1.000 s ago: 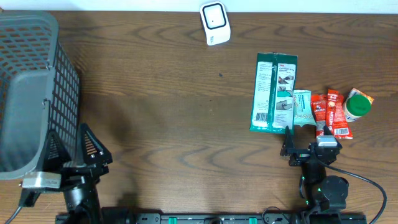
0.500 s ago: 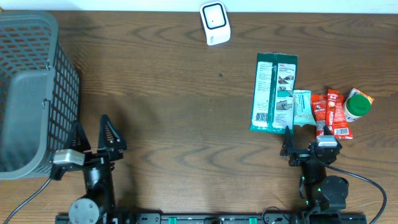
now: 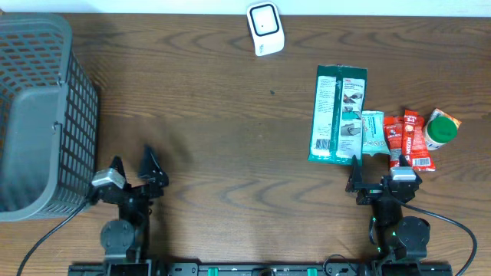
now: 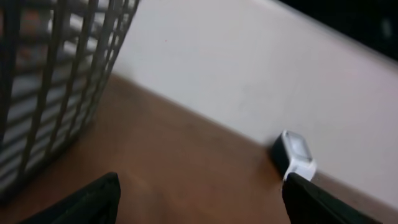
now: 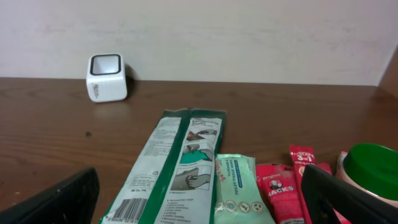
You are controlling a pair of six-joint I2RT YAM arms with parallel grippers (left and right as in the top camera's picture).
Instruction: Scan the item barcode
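The white barcode scanner (image 3: 265, 28) stands at the back of the table, and both wrist views show it, scanner (image 4: 294, 155) and scanner (image 5: 107, 76). Several items lie at the right: a long green-and-white package (image 3: 337, 113) with a barcode (image 5: 134, 208) facing up at its near end, a pale green tissue pack (image 3: 372, 134), red packets (image 3: 406, 139) and a green-lidded tub (image 3: 441, 129). My right gripper (image 3: 380, 170) is open just in front of these items, touching none of them. My left gripper (image 3: 132, 157) is open and empty at the front left.
A tall grey mesh basket (image 3: 38, 115) fills the left side, close to the left arm; its wall (image 4: 56, 81) shows in the left wrist view. A pale wall runs behind the table. Bare wood lies between the two arms.
The left arm has swung right, away from the basket, and come down lower over the table. The right arm and the items have not moved.
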